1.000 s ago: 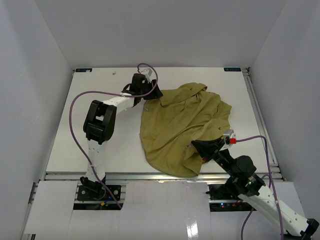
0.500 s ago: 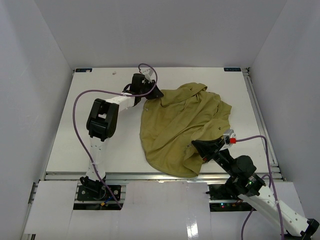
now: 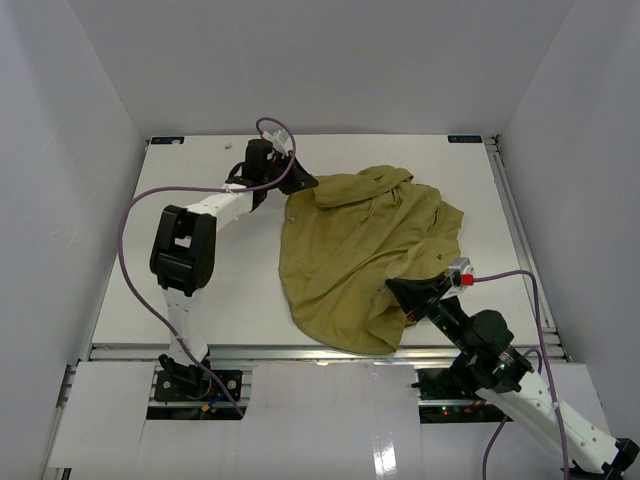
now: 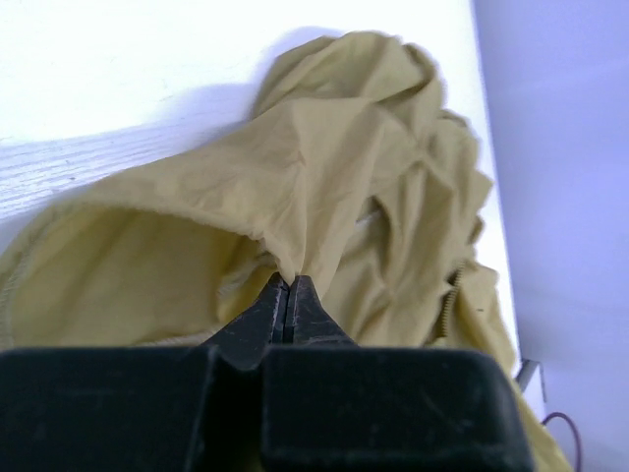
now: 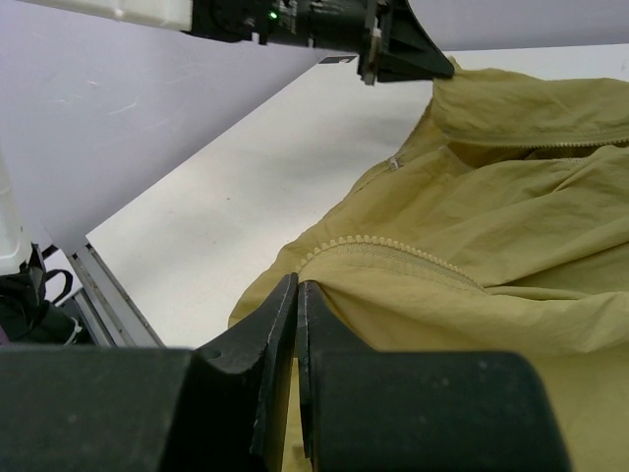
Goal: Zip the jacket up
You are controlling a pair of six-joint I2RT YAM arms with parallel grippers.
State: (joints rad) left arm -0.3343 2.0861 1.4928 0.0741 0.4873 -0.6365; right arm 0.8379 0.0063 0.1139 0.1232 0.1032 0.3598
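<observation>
The jacket (image 3: 360,250) lies crumpled on the table (image 3: 190,280), right of centre. The left gripper (image 3: 300,184) is closed tight, pinching a fold at its far left corner. The right gripper (image 3: 393,290) is clamped on its near edge.

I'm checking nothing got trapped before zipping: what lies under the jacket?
The jacket lies on the white table, which shows around it. The crumpled fabric hides whatever else is underneath. The left gripper and right gripper each pinch an edge.
</observation>
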